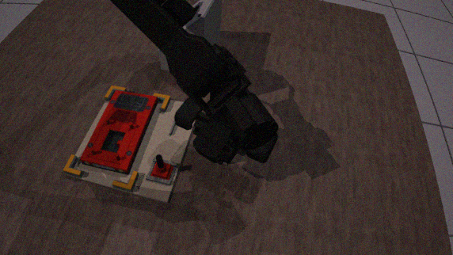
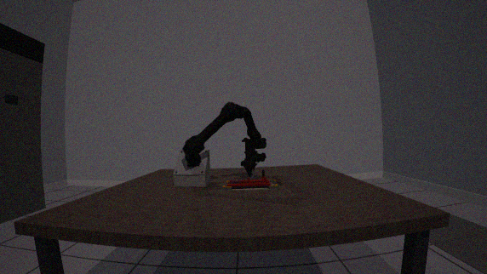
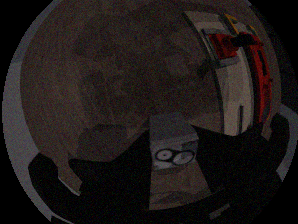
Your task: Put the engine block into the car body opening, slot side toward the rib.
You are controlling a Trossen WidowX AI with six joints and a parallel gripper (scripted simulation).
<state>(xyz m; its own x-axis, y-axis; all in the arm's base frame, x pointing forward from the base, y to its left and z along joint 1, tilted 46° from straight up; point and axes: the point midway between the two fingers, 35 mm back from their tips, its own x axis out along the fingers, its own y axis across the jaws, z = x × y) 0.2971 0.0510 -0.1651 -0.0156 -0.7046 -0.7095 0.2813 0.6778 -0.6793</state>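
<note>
Beside the car body (image 1: 135, 144) (image 2: 249, 184) (image 3: 258, 56), the gripper (image 1: 215, 138) (image 2: 249, 174) (image 3: 173, 137) grasped the engine block (image 3: 172, 142) by opposite sides, presumably leaving its underside free for the opening (image 1: 112, 141).

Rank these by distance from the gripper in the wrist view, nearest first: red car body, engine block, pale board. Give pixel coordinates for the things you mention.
1. Engine block (image 3: 172, 125), low in the middle.
2. Pale board (image 1: 158, 138) (image 2: 251, 191) (image 3: 232, 90), its near edge right of centre.
3. Red car body (image 1: 142, 115) (image 2: 249, 184) (image 3: 261, 85), far right.
</note>
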